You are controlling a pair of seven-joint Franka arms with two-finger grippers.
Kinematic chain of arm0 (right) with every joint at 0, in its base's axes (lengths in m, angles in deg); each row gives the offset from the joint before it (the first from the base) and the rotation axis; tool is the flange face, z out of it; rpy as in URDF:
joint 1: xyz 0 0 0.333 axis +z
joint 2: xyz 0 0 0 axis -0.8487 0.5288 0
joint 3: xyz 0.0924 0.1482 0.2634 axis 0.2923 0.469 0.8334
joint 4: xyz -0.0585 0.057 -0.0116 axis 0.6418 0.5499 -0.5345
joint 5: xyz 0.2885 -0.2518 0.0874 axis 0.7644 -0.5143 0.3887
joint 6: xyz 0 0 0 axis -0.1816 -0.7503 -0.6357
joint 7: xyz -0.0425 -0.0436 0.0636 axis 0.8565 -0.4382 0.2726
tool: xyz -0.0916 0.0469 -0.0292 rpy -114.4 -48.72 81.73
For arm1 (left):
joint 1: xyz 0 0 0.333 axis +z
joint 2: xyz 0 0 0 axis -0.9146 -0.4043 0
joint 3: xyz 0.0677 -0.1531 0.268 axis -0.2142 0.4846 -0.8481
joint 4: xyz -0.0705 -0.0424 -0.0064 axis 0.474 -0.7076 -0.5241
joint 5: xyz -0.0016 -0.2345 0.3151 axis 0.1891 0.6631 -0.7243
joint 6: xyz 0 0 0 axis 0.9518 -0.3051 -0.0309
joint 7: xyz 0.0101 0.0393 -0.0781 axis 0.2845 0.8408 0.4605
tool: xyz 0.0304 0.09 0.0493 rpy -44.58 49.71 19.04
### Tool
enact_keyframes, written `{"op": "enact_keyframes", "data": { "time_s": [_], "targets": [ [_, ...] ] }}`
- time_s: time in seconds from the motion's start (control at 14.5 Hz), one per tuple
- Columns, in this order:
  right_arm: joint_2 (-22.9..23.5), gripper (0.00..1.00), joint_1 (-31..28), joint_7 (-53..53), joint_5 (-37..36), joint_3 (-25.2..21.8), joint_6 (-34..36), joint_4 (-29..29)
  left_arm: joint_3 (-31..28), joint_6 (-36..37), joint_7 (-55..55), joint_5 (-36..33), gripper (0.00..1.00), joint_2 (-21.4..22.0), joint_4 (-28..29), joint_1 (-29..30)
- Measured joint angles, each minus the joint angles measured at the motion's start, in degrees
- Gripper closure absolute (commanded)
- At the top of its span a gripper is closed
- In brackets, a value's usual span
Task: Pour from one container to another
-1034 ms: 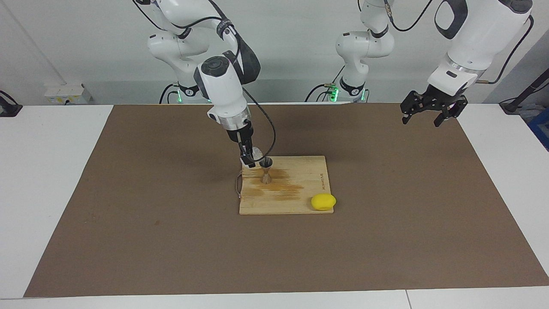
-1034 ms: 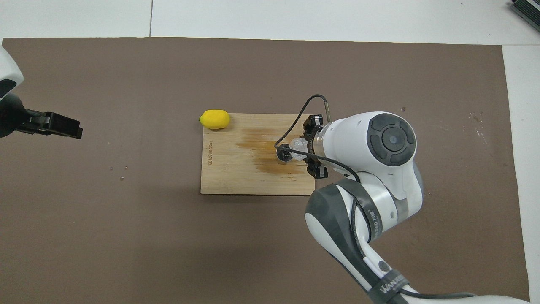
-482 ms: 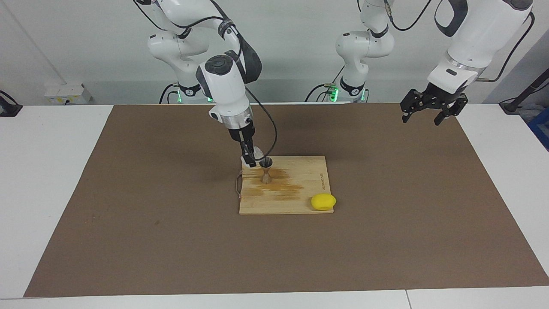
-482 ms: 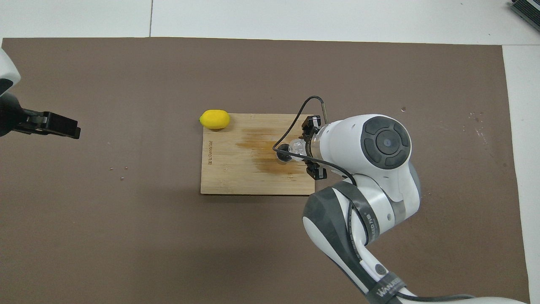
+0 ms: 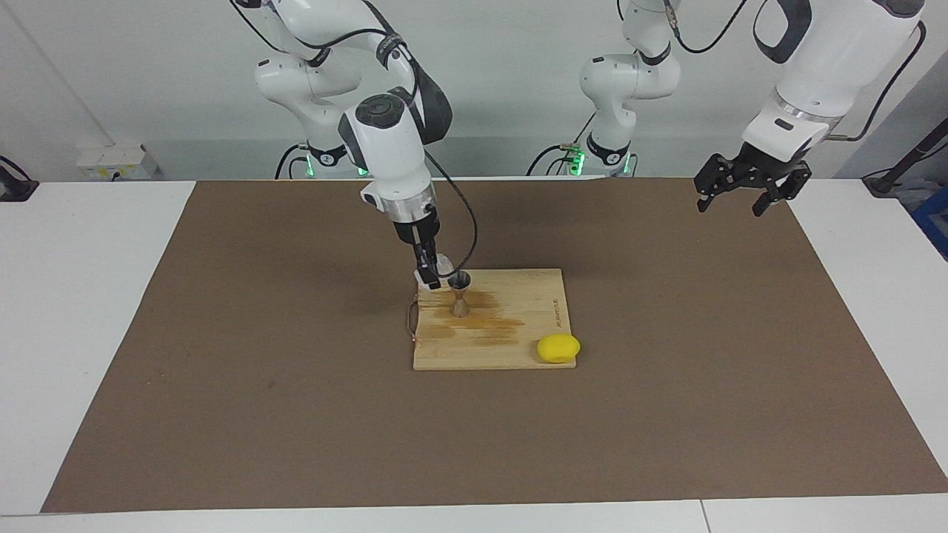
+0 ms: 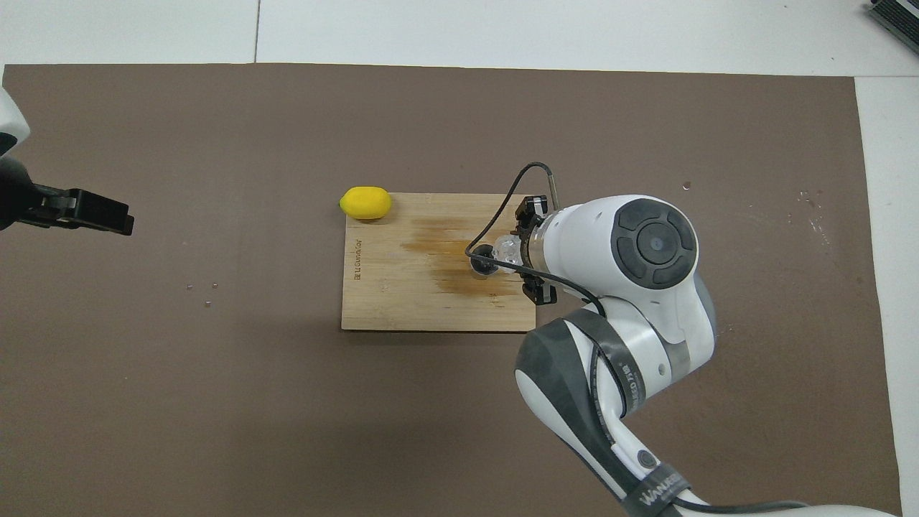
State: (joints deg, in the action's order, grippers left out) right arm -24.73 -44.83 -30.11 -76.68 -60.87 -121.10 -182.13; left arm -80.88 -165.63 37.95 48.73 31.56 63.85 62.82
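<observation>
Brown mat (image 5: pixel 666 370), right gripper (image 5: pixel 429 272) half hiding tumbler (image 5: pixel 443 264) over jigger (image 5: pixel 460 294)

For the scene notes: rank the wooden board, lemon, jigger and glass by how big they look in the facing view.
1. Wooden board, by far the largest.
2. Lemon.
3. Jigger.
4. Glass, partly hidden by the right gripper holding it, so its place against the jigger is unsure.

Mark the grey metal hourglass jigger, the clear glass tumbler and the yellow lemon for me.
grey metal hourglass jigger (image 5: pixel 460 302): facing view, narrow waist.
clear faceted glass tumbler (image 6: pixel 507 250): overhead view, its wall beside the gripper.
yellow lemon (image 5: pixel 558 348): facing view, middle of the fruit.
</observation>
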Motion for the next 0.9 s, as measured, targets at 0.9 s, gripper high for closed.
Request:
{"op": "enact_keyframes", "data": {
  "time_s": [0.9],
  "targets": [
    [0.0, 1.0, 1.3, -0.9, 0.0, 0.1, -0.5, 0.0, 1.2, 0.0, -2.8, 0.0, 0.0, 0.0, 0.0, 1.5]
  ]
}}
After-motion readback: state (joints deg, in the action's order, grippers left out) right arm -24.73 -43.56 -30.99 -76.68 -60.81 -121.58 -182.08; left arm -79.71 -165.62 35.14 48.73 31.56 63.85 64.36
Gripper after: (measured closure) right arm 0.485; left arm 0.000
